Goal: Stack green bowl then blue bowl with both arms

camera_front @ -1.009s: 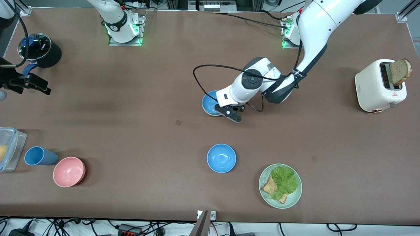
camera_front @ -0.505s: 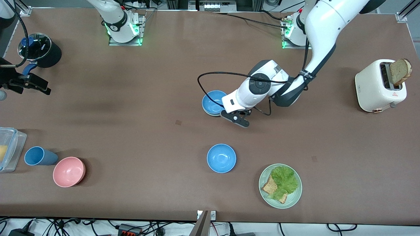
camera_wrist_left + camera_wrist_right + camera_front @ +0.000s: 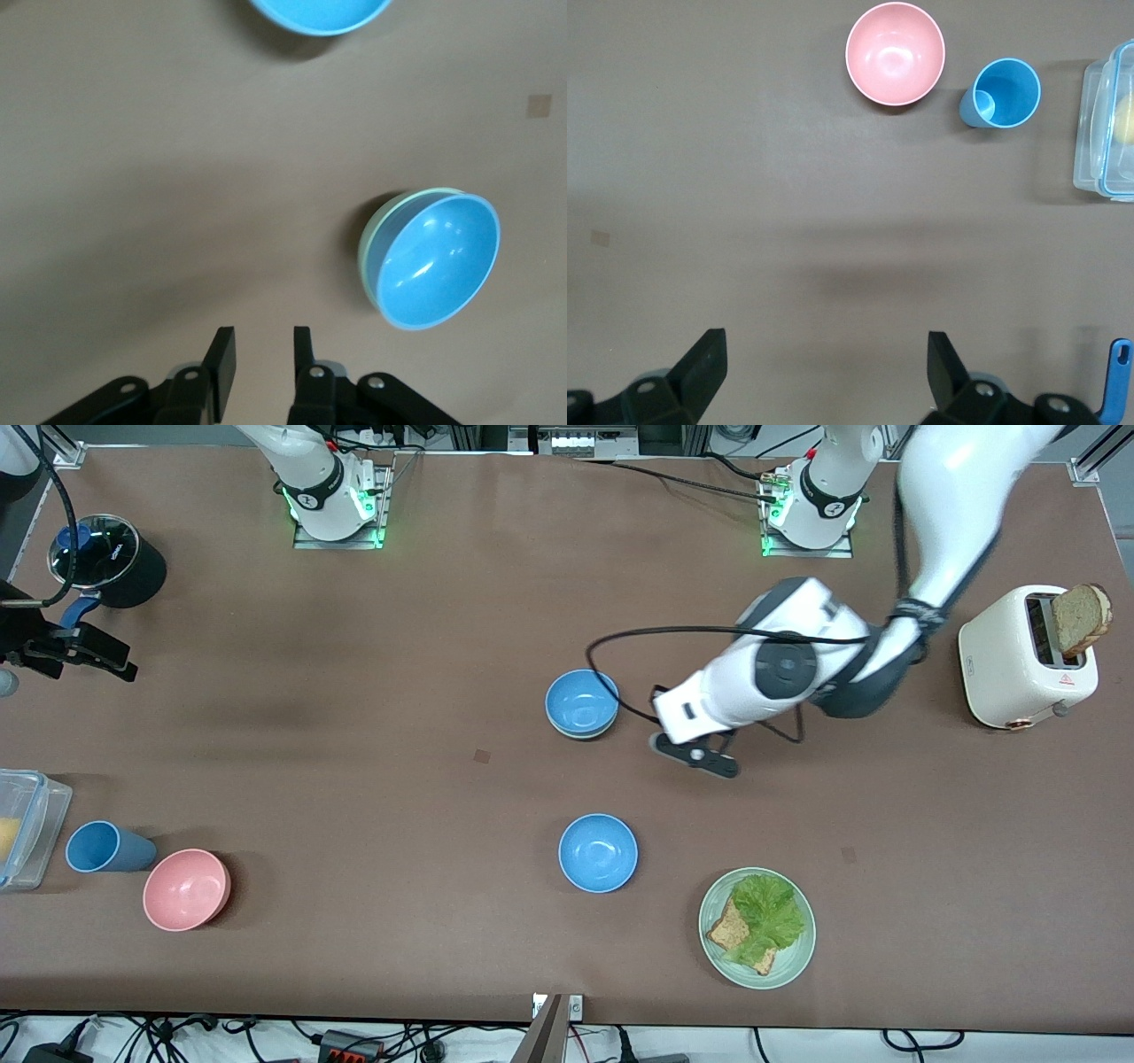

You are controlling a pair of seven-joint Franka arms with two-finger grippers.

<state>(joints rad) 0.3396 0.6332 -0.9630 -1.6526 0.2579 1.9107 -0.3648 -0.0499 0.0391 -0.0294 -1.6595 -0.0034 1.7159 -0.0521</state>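
A blue bowl [image 3: 581, 700] sits nested in the green bowl [image 3: 582, 735], of which only the pale rim shows, near the table's middle. The left wrist view shows the same stack, the blue bowl [image 3: 436, 262] in the green bowl [image 3: 367, 243]. My left gripper [image 3: 696, 755] is open and empty over bare table beside the stack, toward the left arm's end; it also shows in the left wrist view [image 3: 262, 359]. A second blue bowl [image 3: 598, 852] stands alone, nearer the front camera. My right gripper [image 3: 84, 657] waits open and empty at the right arm's end, as the right wrist view [image 3: 824, 367] shows.
A pink bowl [image 3: 186, 888], a blue cup [image 3: 102, 847] and a clear plastic box [image 3: 27, 824] stand at the right arm's end. A black pot [image 3: 111, 558] stands there too. A plate with lettuce and toast [image 3: 714, 948] and a toaster [image 3: 1019, 664] are toward the left arm's end.
My left gripper has moved away from the rim of the stacked bowls toward the left arm's end of the table. The blue bowl stays in the green bowl. The right arm has not moved.
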